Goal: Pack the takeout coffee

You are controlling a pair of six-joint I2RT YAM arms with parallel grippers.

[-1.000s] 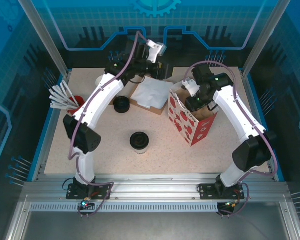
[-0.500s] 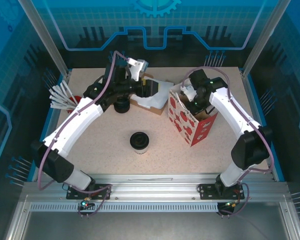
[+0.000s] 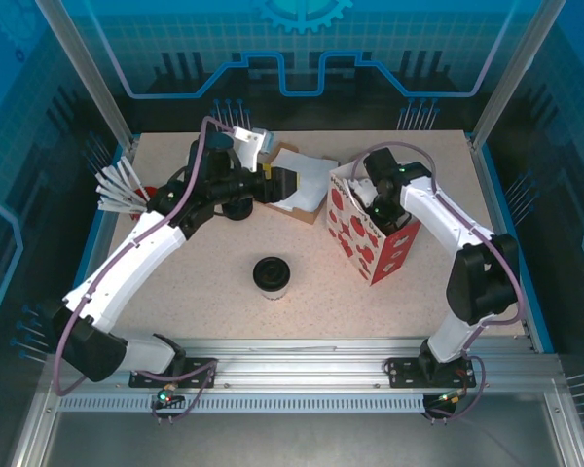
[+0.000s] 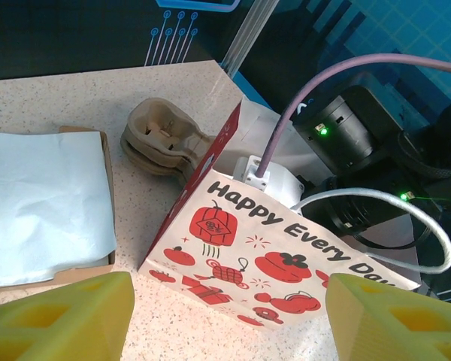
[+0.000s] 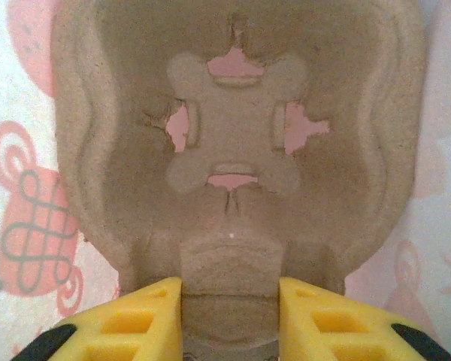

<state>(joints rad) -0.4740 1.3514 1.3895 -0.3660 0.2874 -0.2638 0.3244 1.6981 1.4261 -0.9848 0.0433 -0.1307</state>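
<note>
The takeout coffee (image 3: 271,275), a pale cup with a black lid, stands alone at the middle of the table, apart from both grippers. A red-and-white paper bag (image 3: 372,236) stands open at the right. My right arm (image 3: 423,199) reaches down into it. In the right wrist view my right gripper (image 5: 230,293) is shut on a brown pulp cup carrier (image 5: 233,143), against the bag's inner wall (image 5: 19,188). My left gripper (image 4: 229,316) is open and empty. It hovers by the box and faces the bag (image 4: 286,256).
A shallow cardboard box lined with white paper (image 3: 300,178) lies left of the bag. Loose black lids (image 3: 237,205) sit beside it. Spare pulp carriers (image 4: 161,135) lie behind the bag. A red cup of sticks (image 3: 128,192) and white cups (image 3: 194,156) stand at the back left.
My left arm has swung away from the back of the table, bringing its gripper beside the box and facing the bag. My right arm has dipped a little further into the bag.
</note>
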